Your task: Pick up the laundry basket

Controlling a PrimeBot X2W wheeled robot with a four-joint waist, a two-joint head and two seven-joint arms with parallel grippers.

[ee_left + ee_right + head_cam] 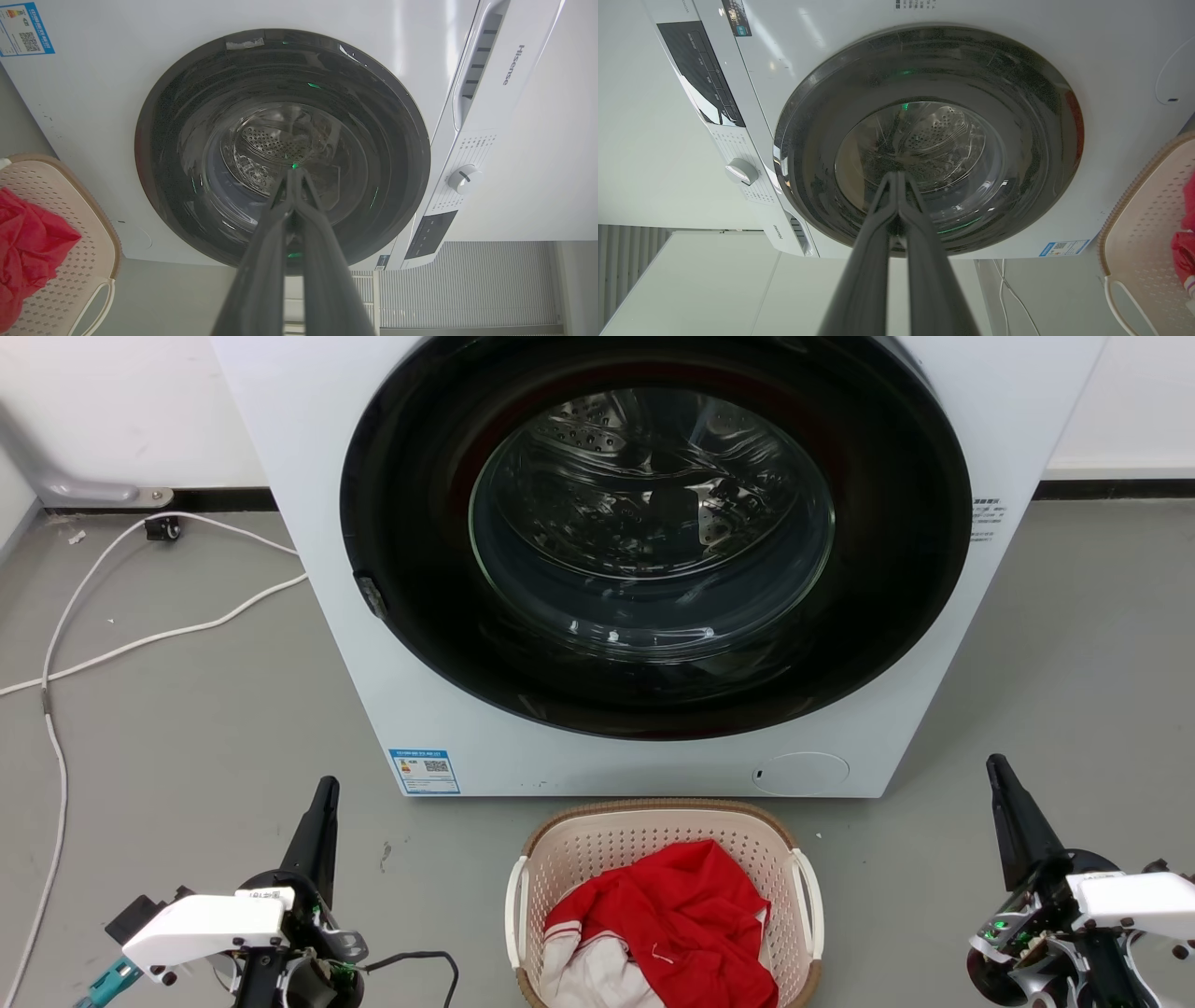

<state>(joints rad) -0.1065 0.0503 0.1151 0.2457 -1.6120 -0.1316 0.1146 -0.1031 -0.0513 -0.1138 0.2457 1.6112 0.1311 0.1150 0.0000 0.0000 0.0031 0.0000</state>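
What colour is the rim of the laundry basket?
The laundry basket has a brown woven-look rim; head view shows it best.

I see the washer [579,761] standing straight ahead of me on the floor [187,756], with the wall [93,411] behind it. The laundry basket [653,809] sits on the floor just in front of the washer, midway between my two arms. A bundle of clothing [681,915] lies inside the basket. My left gripper [327,789] is to the basket's left and my right gripper [995,767] to its right, both apart from it, fingers pointing toward the washer. A cable [140,639] trails over the floor left of the washer, back to the wall.
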